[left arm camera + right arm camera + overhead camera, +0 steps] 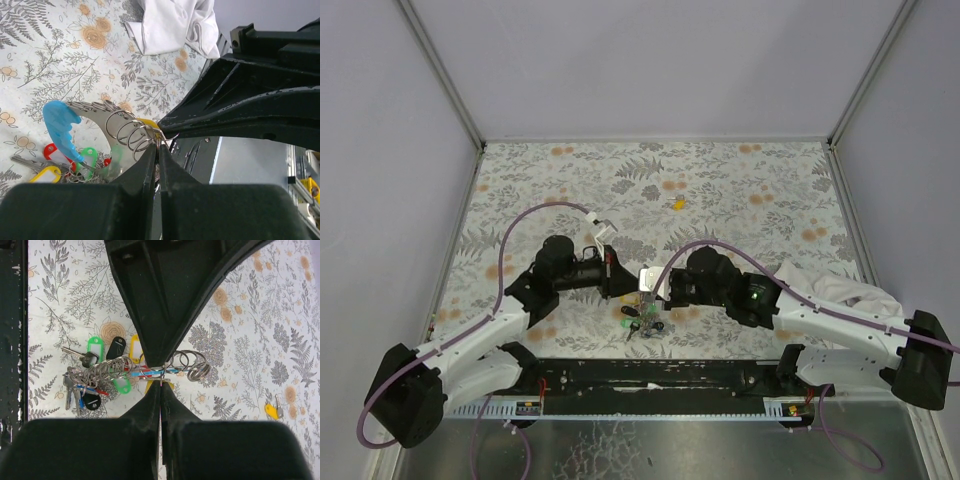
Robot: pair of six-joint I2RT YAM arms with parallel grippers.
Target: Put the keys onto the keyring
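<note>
At table centre, just ahead of the arm bases, grips the keyring [131, 131] from both sides. Clenches the left gripper [159, 144] on its thin silvery wire from 9 o'clock, and pinches almost the same spot with the right gripper [160, 385] from 3 o'clock. Looks like the threading step, ring steadied between two closed tips, with a yellow cap [148, 122] just beside the pinch.

Shows most keys [95, 375] bunched toward 6 o'clock of the pinch, hanging above the fern-print tablecloth [570, 170]. Shows one loose yellow key [676, 203] well apart at 12 o'clock, not yet on the ring. Calls next, probably, for prying a coil open without letting the springy wire slip, then fetching that stray.

Reads as hard and slick throughout: looped steel coils, flat toothed blades, glossy rounded plastic caps in green, red, black and yellow. Includes a curved light-blue strip [60, 125] beside the rings and a soft crumpled white cloth [830, 285] at 3 o'clock.
</note>
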